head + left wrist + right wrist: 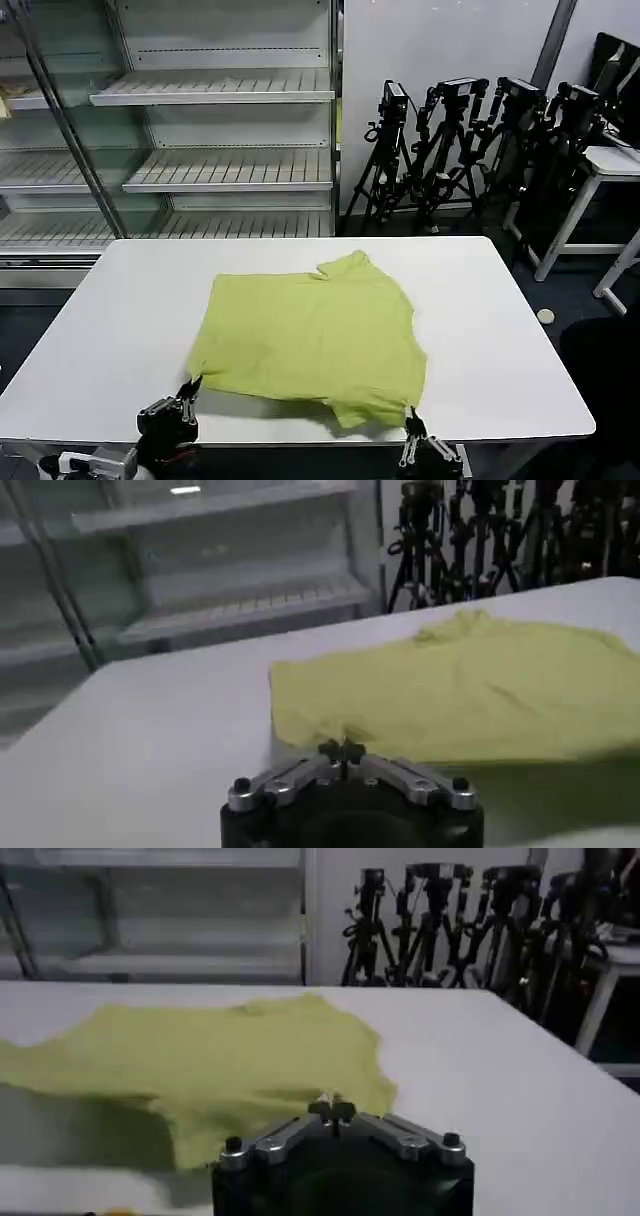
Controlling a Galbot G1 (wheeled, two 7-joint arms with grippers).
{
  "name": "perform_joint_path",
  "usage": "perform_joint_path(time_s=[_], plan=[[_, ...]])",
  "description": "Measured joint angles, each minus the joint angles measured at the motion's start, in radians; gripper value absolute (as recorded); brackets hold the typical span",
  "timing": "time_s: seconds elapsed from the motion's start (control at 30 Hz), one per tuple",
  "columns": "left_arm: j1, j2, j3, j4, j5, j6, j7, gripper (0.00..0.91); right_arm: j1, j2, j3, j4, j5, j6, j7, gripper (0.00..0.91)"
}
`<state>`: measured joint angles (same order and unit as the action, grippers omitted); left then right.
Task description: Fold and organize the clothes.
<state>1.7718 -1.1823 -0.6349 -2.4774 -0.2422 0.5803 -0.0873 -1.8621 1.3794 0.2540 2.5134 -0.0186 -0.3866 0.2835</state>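
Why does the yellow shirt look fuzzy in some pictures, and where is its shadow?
In the head view the T-shirt looks fairly sharp, with a thin shadow along its near edge on the white table. In the left wrist view it is soft and blurry, with a grey shadow beneath it. In the right wrist view it is also soft, shadowed under its near edge.

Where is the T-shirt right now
In the head view the T-shirt lies partly on the white table, toward the near edge, with the left gripper and right gripper shut at its two lifted near corners.

Left black-and-silver gripper (191, 387) low at near-left, fingertips pressed together; right black-and-silver gripper (412, 417) low at near-right, fingertips together.
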Motion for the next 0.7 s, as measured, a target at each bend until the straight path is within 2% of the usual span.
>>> perform_joint_path(time_s=[0.7], plan=[[-0.147, 0.095, 0.052, 0.125, -0.079, -0.004, 0.006, 0.02, 0.326, -0.159, 0.026, -0.175, 0.2, -0.031, 0.0, 0.0]])
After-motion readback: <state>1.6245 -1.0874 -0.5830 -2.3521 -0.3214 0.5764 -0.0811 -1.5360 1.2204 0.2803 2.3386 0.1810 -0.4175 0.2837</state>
